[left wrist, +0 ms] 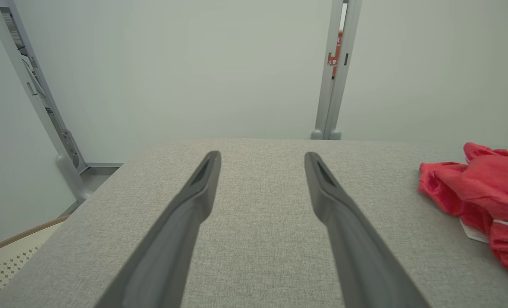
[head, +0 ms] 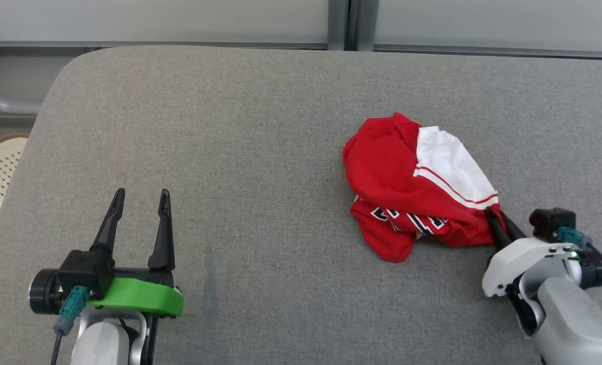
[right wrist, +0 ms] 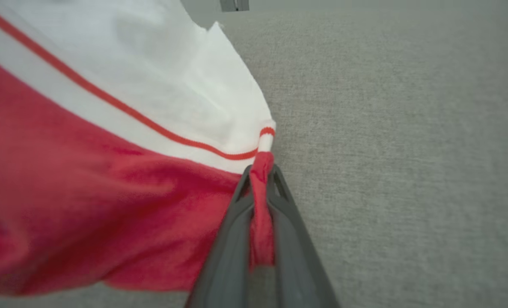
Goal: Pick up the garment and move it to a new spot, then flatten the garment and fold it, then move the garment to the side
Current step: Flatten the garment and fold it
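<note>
Red-and-white knit garment (head: 412, 187) lay crumpled in a heap on the right half of the grey fabric-covered worktop (head: 229, 152), close to the robot's right arm. A white panel with thin red piping faced up. Black-and-white lettering showed on a lower fold.

Right claw (head: 494, 215) was pressed together on the near right corner of the heap. The right wrist view showed a narrow strip of red cloth (right wrist: 108, 205) pinched between its two dark fingers (right wrist: 232, 222), just below the striped trim.

Left claw (head: 142, 192) was spread wide and held nothing. It sat over bare worktop at the near left, well apart from the garment. In the left wrist view the red heap (left wrist: 485, 184) sat off at the right edge.

Judgement: this was the first step, the pick-up. The grip looked made but the lift not yet begun, since the bulk of the cloth rested on the worktop.

The next move called for raising the pinched corner high enough for the hanging cloth to clear the surface, then carrying it toward the open middle. The hold was thin and on one corner only, so a quick pull might slip it free.
</note>
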Controlling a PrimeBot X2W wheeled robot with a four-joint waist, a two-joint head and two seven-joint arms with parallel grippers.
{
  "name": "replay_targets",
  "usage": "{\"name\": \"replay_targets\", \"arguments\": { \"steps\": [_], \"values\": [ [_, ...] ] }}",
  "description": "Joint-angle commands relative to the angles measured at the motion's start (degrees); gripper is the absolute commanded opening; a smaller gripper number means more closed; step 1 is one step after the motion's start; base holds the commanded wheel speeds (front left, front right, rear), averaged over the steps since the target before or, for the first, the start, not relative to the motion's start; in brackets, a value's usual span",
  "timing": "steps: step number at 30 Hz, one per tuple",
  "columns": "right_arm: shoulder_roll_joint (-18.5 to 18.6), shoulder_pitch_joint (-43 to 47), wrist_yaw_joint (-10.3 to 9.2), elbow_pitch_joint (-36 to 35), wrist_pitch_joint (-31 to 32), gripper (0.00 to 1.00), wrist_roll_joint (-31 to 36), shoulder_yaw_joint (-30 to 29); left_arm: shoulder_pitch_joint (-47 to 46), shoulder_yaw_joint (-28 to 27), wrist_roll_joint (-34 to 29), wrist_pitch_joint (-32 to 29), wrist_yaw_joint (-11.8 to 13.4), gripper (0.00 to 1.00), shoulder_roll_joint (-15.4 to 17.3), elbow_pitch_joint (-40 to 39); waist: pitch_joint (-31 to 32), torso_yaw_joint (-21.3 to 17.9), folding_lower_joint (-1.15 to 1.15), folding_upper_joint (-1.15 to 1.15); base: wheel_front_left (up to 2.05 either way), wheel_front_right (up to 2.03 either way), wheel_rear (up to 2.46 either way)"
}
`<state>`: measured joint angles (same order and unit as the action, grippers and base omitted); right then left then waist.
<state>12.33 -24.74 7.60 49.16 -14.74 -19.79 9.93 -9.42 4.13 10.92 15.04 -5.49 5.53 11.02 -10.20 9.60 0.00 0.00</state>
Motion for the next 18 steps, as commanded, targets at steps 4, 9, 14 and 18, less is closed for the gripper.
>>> {"name": "replay_targets", "arguments": {
  "steps": [4,9,14,18],
  "values": [
    [5.14,-3.06,-0.15,-1.09,-0.5,0.0,0.25,-3.03,-0.22,-0.65,-0.42,0.16,-0.31,1.0,-0.19,0.09,0.86,-0.21,0.0,0.0,0.0,0.0,0.0],
    [10.3,-5.13,-0.14,-4.23,-0.47,0.0,2.01,-7.32,0.71,-1.3,-0.51,0.16,-0.34,1.0,-0.42,-0.27,1.78,-0.2,0.0,0.0,0.0,0.0,0.0],
    [12.4,-5.97,-0.14,-9.41,-0.46,0.0,4.5,-10.44,1.65,-2.01,-0.78,0.16,-0.28,1.0,-0.63,-0.57,2.66,-0.4,0.0,0.0,0.0,0.0,0.0],
    [10.83,-3.93,-0.14,-14.11,-0.45,0.0,5.8,-10.82,2.11,-2.58,-0.96,0.16,-0.2,1.0,-0.83,-0.86,3.21,-0.88,0.0,0.0,0.0,0.0,0.0]
  ]
}}
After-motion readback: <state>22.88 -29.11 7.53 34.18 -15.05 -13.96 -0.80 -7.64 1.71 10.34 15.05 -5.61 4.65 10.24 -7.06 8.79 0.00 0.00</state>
